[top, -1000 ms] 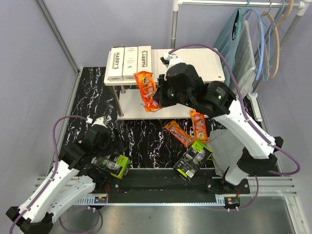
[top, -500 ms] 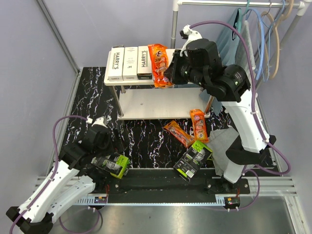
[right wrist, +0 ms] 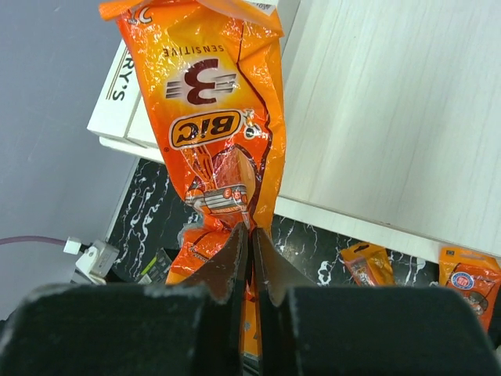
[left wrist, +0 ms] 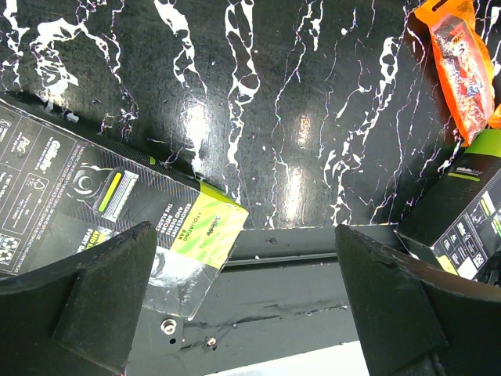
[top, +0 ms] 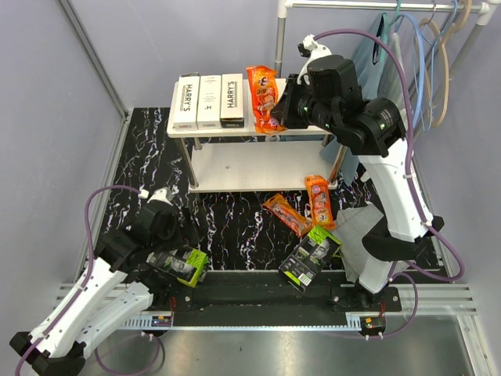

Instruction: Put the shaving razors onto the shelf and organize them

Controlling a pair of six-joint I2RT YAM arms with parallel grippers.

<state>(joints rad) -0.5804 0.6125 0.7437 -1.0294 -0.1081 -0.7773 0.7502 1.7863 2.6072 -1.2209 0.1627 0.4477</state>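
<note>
My right gripper (top: 283, 108) is shut on an orange BIC razor pack (top: 264, 98) and holds it over the top board of the cream-white shelf (top: 338, 98), just right of three white HARRY'S boxes (top: 207, 101). In the right wrist view the pack (right wrist: 219, 133) hangs from my closed gripper (right wrist: 252, 235) above the board (right wrist: 391, 117). Two orange packs (top: 307, 205) and a black-and-green pack (top: 311, 257) lie on the black marbled floor. My left gripper (left wrist: 243, 305) is open and empty, low over the front rail, beside another black-and-green pack (left wrist: 102, 215), which also shows in the top view (top: 182, 265).
A clothes rail with hangers (top: 427, 63) and grey cloth stands at the right of the shelf. The shelf's lower board (top: 243, 168) is bare. A metal frame rail (top: 258, 294) runs along the front edge.
My right arm has lifted the orange pack a little from the front edge of the top board and moved it slightly right. The left arm has not moved.
</note>
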